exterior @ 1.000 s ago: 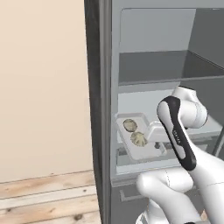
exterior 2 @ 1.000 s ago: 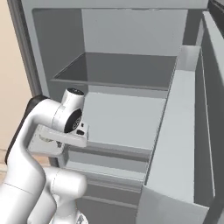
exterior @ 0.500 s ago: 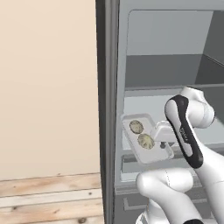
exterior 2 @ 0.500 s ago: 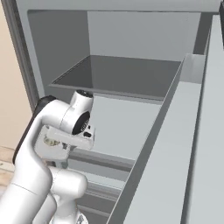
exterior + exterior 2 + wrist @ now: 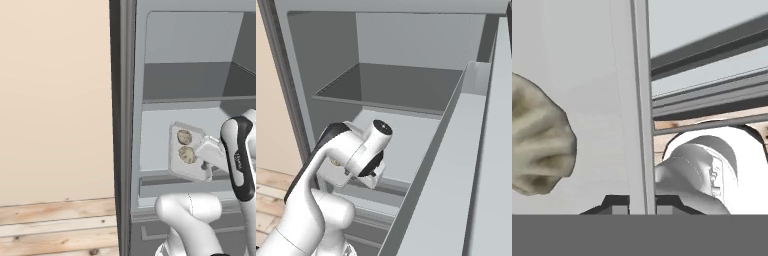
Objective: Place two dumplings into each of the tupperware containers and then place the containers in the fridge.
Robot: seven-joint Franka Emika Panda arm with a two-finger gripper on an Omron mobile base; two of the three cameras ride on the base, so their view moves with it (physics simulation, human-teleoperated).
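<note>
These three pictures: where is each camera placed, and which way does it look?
Left base view: behind the arm's left, facing the open fridge; the white arm holds up a whitish tupperware container with two dumplings.
Right base view: behind its right, facing the fridge shelves; arm at lower left.
Hand view: on the hand, along the shut gripper clamping the container's rim.
Both base views share the fridge and arm.

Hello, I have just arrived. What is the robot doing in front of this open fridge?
The robot's gripper is shut on the wall of a whitish tupperware container and holds it, tipped steeply, at the opening of the fridge, just below the dark shelf. Two dumplings lie inside the container. The container is not yet set down on a shelf.
</note>
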